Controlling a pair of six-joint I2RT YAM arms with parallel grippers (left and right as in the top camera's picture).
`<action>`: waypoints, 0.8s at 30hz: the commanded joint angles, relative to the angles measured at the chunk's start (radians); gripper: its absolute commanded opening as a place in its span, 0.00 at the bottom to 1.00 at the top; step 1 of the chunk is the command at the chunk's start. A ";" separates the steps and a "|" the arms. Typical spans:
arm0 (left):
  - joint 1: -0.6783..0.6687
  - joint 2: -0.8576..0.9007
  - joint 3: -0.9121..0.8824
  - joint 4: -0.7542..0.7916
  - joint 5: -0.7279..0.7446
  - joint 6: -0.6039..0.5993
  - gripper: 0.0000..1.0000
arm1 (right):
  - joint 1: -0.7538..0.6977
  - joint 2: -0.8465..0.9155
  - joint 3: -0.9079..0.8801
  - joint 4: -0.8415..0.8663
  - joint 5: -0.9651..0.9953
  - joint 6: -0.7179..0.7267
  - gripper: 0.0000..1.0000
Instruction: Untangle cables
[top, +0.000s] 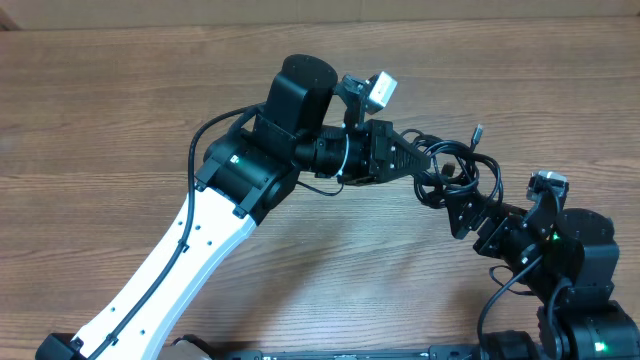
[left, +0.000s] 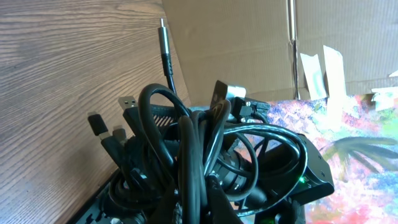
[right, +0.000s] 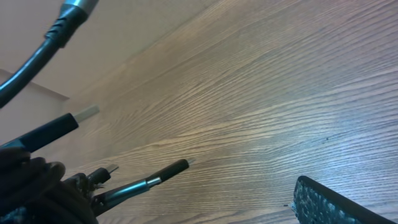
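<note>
Cables (top: 458, 162), black, tangling in one bundle, plugs (left: 163, 28) sticking out; left fingers (top: 412, 156) are clamping the bundle, right fingers (top: 461, 212) are standing wide apart beside it.

The pale wood-grain table (top: 100, 120) has bunched black cables (top: 455, 152) over it, contact with it unclear.
</note>
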 joint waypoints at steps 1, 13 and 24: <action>0.020 -0.026 0.031 0.019 0.119 0.013 0.04 | -0.011 0.009 -0.011 -0.031 0.168 0.000 1.00; 0.082 -0.026 0.030 0.024 0.352 0.038 0.04 | -0.011 0.009 -0.011 -0.054 0.249 0.000 1.00; 0.105 -0.026 0.030 0.024 0.458 0.049 0.04 | -0.011 0.009 -0.011 -0.049 0.270 0.004 1.00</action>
